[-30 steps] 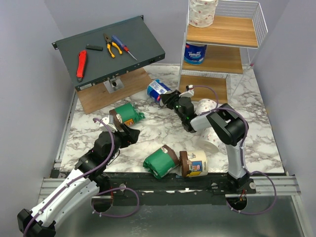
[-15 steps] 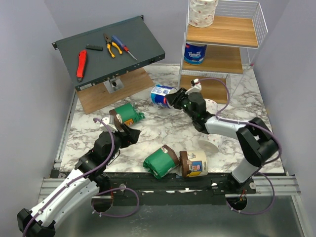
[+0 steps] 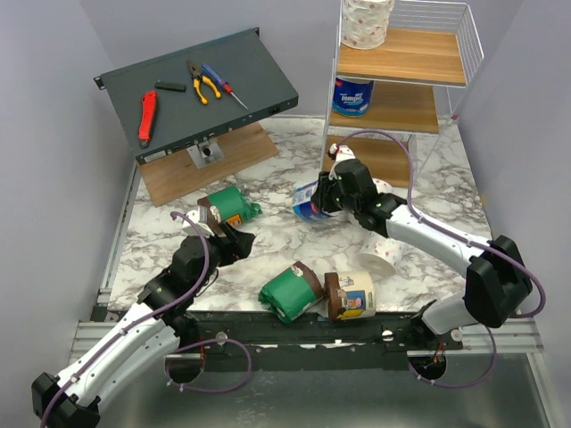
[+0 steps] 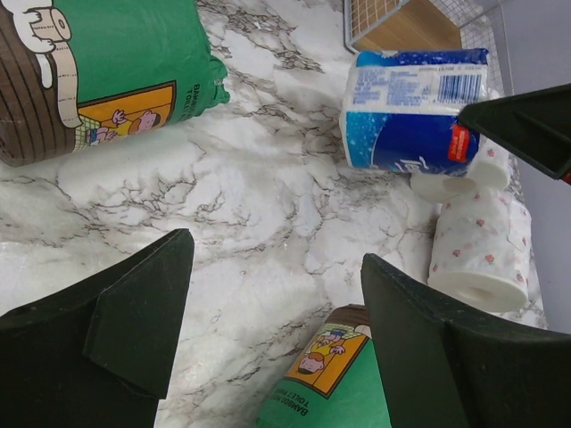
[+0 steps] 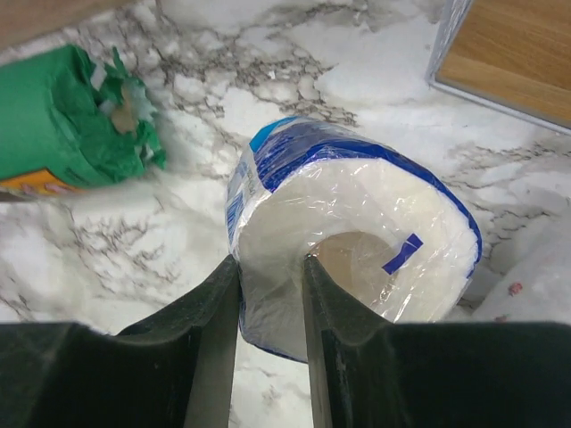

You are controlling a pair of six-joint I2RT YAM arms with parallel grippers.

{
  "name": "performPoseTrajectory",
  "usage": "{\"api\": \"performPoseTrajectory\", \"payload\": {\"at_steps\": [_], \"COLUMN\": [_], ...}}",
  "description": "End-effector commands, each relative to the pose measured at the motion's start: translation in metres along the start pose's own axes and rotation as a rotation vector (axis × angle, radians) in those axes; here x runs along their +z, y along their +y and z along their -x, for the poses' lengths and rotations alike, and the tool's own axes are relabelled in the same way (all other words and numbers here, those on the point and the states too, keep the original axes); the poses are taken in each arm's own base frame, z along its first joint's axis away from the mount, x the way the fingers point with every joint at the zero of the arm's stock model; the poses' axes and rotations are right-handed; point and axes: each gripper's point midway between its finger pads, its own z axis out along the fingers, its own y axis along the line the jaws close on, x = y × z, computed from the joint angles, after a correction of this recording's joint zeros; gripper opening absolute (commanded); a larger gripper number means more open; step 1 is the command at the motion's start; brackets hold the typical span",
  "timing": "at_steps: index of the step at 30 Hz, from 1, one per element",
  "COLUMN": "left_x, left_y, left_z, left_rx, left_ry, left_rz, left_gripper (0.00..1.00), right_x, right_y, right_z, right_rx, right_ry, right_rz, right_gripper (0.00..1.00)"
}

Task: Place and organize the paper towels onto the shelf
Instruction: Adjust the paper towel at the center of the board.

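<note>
two fingers of the right gripper [image 5: 272,272] stand close together, pinching the wall of a blue-and-white roll [image 5: 357,209], one finger at its cardboard core and one outside. that roll lies on its side over the marble table [image 3: 285,236], just left of the foot of the shelf [image 3: 401,109]. the left gripper [image 4: 277,259] has its fingers well apart with nothing between them, over bare marble near a green roll [image 4: 107,62]. a front green roll [image 3: 293,292] touches a cream-and-brown roll [image 3: 354,296] by the near edge. on the shelf, a speckled roll [image 3: 366,22] stands on the top tier and a blue roll [image 3: 352,96] on the middle one.
</note>
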Motion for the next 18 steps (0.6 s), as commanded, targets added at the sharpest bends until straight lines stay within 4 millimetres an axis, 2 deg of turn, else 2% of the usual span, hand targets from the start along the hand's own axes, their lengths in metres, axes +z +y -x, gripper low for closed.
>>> {"api": "performPoseTrajectory", "payload": {"at_steps": [1,5,10,18], "left_x": [0.001,0.003,0.003,0.005], "left_y": [-0.009,-0.012,-0.014,-0.015], "left_z": [0.005,0.004,0.004,0.003], "left_rx": [-0.011,-0.015,-0.017,-0.011], "left_ry": [-0.011,0.002,0.004,0.012], "left_rz": [-0.027,-0.031,-0.03,-0.033], "left_gripper": [0.78,0.78,0.78,0.78], "right_x": [-0.021,-0.018,-0.015,-0.011], "right_y": [-0.003,0.008,0.02,0.023], "right_z": [-0.008,-0.022,-0.034,-0.045], "right_rx": [-0.166,-0.254,-0.333,-0.364], "right_ry": [0.128,0.222,0.26,0.307], "right_rz": [-0.032,-0.036,-0.047,-0.056], "right_gripper": [0.33,0.34,0.4,0.48]}}
